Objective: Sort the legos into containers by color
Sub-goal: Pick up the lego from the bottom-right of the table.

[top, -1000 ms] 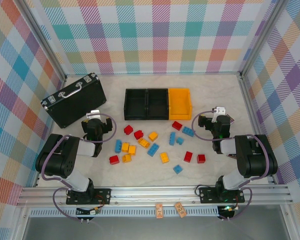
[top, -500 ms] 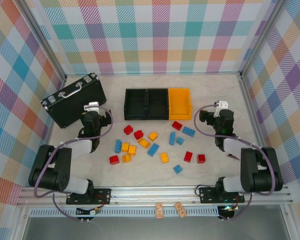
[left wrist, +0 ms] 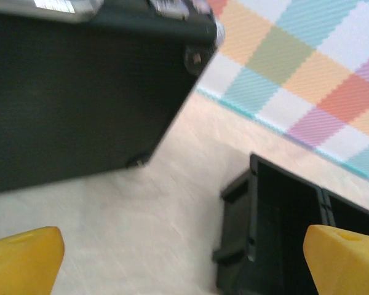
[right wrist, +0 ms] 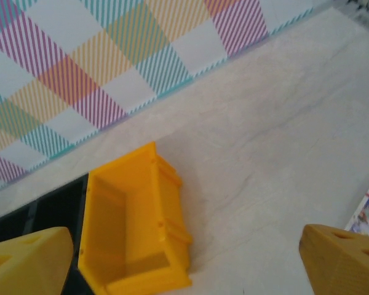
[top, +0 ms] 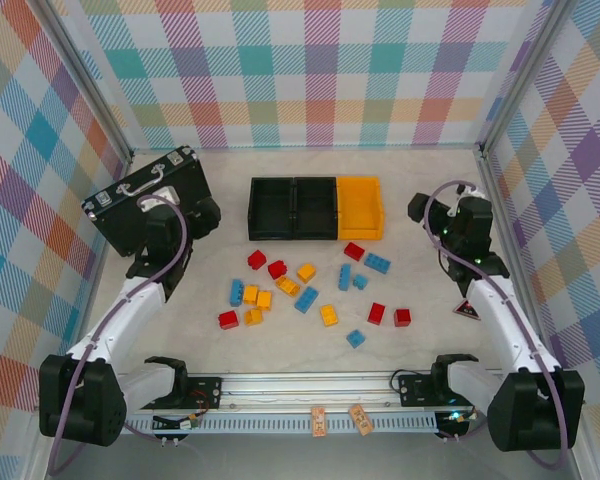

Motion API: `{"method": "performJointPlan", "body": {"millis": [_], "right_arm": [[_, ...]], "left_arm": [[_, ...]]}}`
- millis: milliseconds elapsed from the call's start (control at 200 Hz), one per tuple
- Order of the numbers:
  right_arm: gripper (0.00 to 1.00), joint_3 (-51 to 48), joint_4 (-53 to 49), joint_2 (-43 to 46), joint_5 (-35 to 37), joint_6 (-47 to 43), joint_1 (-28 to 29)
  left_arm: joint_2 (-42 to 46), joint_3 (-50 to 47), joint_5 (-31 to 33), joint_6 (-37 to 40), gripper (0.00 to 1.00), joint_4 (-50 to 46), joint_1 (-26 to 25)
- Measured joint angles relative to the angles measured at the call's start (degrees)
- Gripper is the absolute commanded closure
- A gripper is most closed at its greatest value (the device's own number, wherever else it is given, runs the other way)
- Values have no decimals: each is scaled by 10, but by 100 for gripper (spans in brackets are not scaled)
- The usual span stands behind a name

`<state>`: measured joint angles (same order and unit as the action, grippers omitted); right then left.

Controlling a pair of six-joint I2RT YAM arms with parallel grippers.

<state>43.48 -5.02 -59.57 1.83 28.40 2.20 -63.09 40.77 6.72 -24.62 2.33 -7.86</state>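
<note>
Plaid cloth walls enclose a pale table (top: 430, 335). Three containers (top: 315, 208) stand in a touching row toward the far edge: two black, then an orange-yellow one on the right. The legos (top: 306, 299), in red, yellow-orange and blue, lie loose mid-table, just nearer than that row. The left gripper (left wrist: 184, 264) hangs beside a black case (top: 145, 195) near the far-left corner, fingers spread wide over bare table. The right gripper (right wrist: 184, 264), near the right edge beside the orange-yellow container, is equally wide.

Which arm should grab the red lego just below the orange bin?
Right. The right gripper sits open, nearer that red lego and the orange bin; the left gripper is over by the black case.
</note>
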Motion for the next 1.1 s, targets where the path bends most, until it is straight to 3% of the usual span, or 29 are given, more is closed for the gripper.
{"method": "performJointPlan", "body": {"millis": [130,260,360,515,615,845,1100], "right_arm": [[39,63,-145,-36,-46,27,1],[40,107,-272,-72,-55,37,18],[40,113,-368,-79,-44,38,40],[39,114,-478,-94,-27,47,77],[38,114,-516,-106,-15,63,115],[34,78,-547,-128,7,108,185],[35,43,-547,-156,23,126,200]], "left_arm": [[-23,31,-101,-11,31,-84,0],[-44,41,-201,-11,33,-140,-15],[-56,42,-242,-8,33,-188,-69],[-78,57,-254,4,33,-242,-183],[-94,64,-262,5,33,-254,-225],[-124,76,-262,17,33,-276,-258],[-151,78,-262,17,33,-277,-272]]}}
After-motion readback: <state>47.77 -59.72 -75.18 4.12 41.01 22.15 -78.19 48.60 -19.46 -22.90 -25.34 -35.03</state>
